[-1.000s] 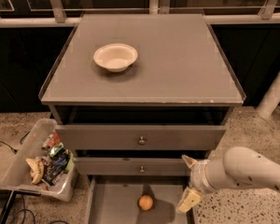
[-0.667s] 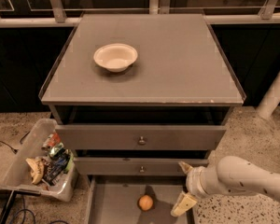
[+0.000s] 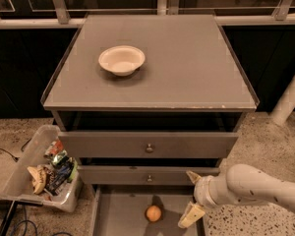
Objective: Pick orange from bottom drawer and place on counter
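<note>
The orange (image 3: 153,213) lies on the flat grey floor of the pulled-out bottom drawer (image 3: 119,216), near its middle. My gripper (image 3: 191,196) comes in from the right on a white arm, at the drawer's right side, just right of the orange and apart from it. Its two pale fingers are spread, one up by the middle drawer front and one low over the drawer's right wall. It holds nothing. The counter (image 3: 187,68) is the broad grey top of the cabinet above.
A white bowl (image 3: 121,60) sits on the counter's left half. Two shut drawer fronts with round knobs (image 3: 149,148) are above the open drawer. A clear bin of wrappers and snacks (image 3: 45,168) stands on the floor at the left. A white post (image 3: 290,100) stands at the right.
My gripper and arm have moved left and slightly down, closer to the orange in the bottom drawer. The orange and bowl have not moved.
</note>
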